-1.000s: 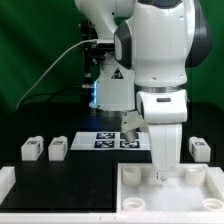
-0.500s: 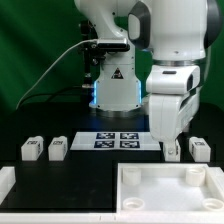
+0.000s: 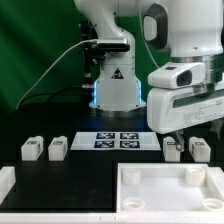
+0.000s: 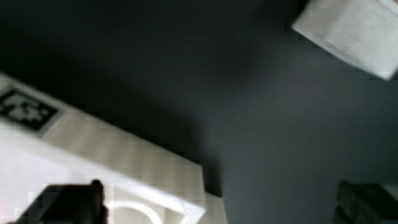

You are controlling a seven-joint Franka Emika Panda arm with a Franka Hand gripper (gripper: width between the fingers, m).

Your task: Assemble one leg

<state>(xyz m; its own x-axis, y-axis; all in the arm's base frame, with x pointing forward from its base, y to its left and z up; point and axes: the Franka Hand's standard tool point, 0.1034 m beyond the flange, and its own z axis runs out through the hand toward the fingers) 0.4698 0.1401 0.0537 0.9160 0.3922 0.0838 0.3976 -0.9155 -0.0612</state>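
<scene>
Four small white legs with square tags lie on the black table: two at the exterior view's left (image 3: 32, 148) (image 3: 57, 148) and two at its right (image 3: 172, 148) (image 3: 200, 149). The large white tray-like panel (image 3: 170, 192) lies at the front. My gripper (image 3: 192, 129) hangs just above the two right legs, open and empty. In the wrist view the gripper (image 4: 222, 205) has its dark fingertips (image 4: 71, 204) far apart. The white panel's tagged edge (image 4: 107, 150) lies beside one fingertip, and another white piece (image 4: 356, 35) shows at the far corner.
The marker board (image 3: 120, 140) lies behind the legs in front of the robot base. A white block (image 3: 6, 184) sits at the front of the exterior view's left. Bare black table separates the left legs from the panel.
The gripper has risen from the panel's far edge and moved toward the exterior view's right, to above the two right legs. It holds nothing throughout.
</scene>
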